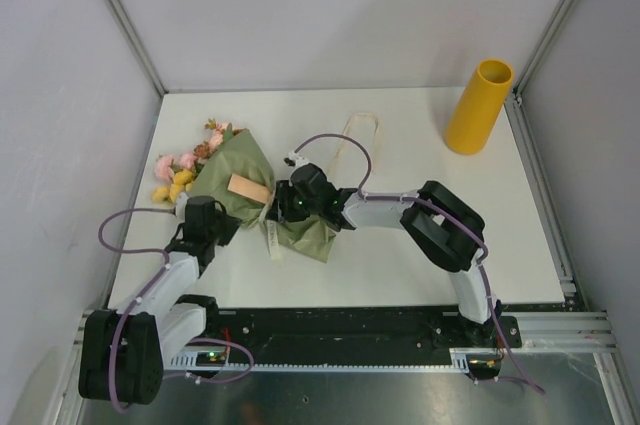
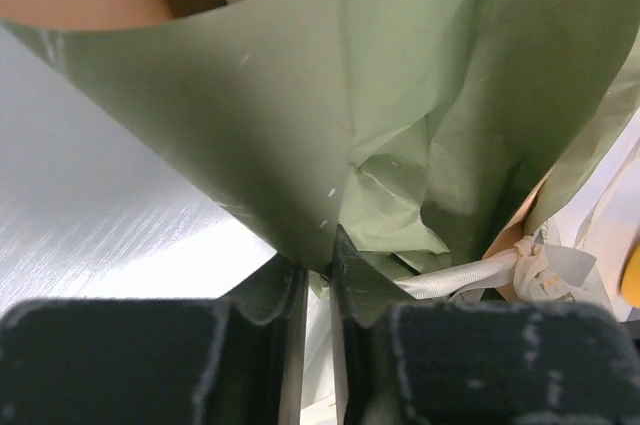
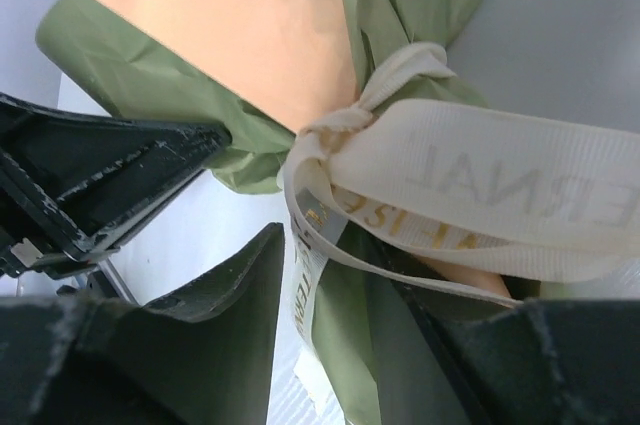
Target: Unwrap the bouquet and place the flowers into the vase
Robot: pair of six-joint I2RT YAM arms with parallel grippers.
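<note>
The bouquet (image 1: 238,173) lies left of centre on the table, olive-green paper outside, a peach-orange fold showing. Its flowers (image 1: 180,170), pink, yellow and brown, stick out at the far left end. My left gripper (image 2: 320,270) is shut on a lower edge of the green paper (image 2: 330,135); it sits at the bundle's near side (image 1: 228,217). My right gripper (image 3: 340,280) is closing round the tied neck, with cream ribbon (image 3: 480,175) and green paper between its fingers; seen from above it meets the bundle from the right (image 1: 285,203). The mustard-yellow vase (image 1: 478,107) stands at the far right.
A loose loop of cream ribbon (image 1: 362,130) lies on the table behind the right arm. Grey walls with metal posts close in the table on the left, back and right. The left arm's black finger (image 3: 90,175) shows close beside the right gripper.
</note>
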